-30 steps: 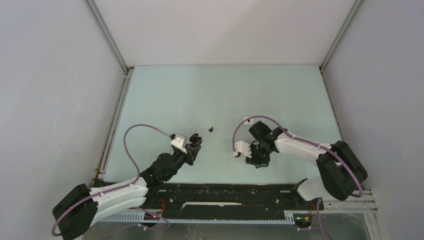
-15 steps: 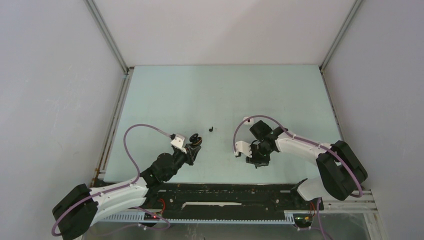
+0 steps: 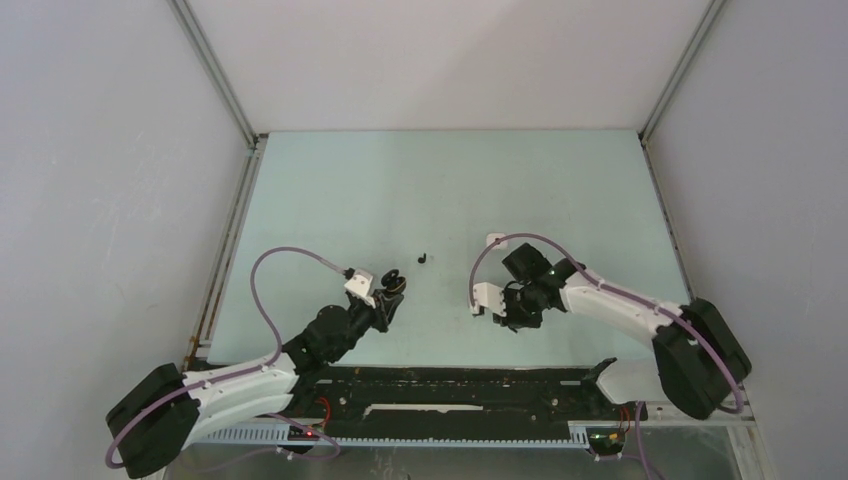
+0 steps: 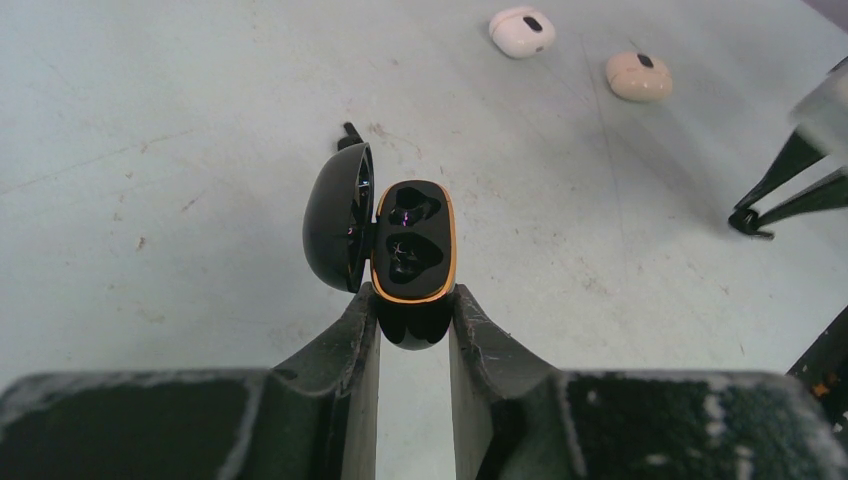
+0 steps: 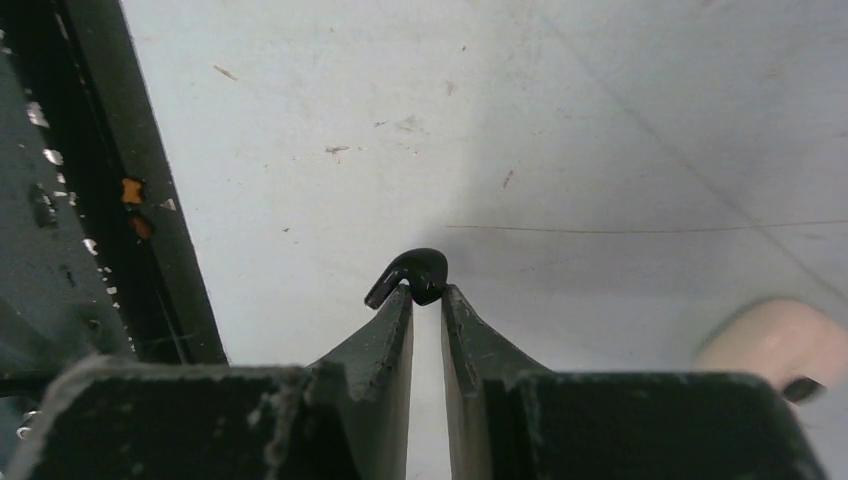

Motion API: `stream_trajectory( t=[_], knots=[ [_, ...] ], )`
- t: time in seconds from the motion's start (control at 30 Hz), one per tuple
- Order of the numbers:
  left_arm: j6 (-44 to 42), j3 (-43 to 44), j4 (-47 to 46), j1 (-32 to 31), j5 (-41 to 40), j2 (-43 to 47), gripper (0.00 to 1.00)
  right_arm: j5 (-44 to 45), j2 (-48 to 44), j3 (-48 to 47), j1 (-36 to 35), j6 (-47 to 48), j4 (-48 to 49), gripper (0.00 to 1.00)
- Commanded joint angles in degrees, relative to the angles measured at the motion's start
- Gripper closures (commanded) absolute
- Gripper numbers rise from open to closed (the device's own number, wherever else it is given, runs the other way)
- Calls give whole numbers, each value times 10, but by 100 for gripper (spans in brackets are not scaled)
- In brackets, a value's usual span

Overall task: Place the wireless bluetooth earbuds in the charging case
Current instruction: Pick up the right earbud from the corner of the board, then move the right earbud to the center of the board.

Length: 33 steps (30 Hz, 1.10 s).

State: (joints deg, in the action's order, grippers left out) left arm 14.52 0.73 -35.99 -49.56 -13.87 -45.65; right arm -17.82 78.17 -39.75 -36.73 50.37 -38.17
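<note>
Pickup step: your left gripper (image 4: 412, 303) clamps the open charging case (image 4: 412, 240), your right gripper (image 5: 425, 296) pinches 1 black earbud (image 5: 415, 268). Next, carry it toward 9 o'clock into a socket.

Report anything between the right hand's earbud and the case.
Nothing visible does: only bare table between the black earbud in the right hand and the charging case the left hand holds open. Another black piece lies aside.

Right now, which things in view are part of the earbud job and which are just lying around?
Job:
- glossy black oval charging case, lid open, held in left gripper
- tiny black stemmed earbud, pinched by right gripper
- second black earbud, loose beyond the case

Lying about for now:
- small rounded white case
- small rounded beige case
</note>
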Motion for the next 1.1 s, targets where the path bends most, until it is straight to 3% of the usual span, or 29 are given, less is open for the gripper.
stream_trajectory(
  t=[0.0,0.13,0.27,0.7,1.07],
  knots=[
    [-1,27,-31,2,26,-29,96,27,-102,-2,-30,-24,17,85],
    [3,38,-45,2,48,-63,96,27,-169,-2,-46,-34,31,85],
    [7,47,-49,2,57,-81,96,8,-178,-2,-44,-53,32,85],
    [8,45,-52,2,60,-79,96,55,70,-29,-41,-78,95,84],
    [-1,36,-51,3,54,-58,96,21,77,-31,-38,-87,71,67]
  ],
)
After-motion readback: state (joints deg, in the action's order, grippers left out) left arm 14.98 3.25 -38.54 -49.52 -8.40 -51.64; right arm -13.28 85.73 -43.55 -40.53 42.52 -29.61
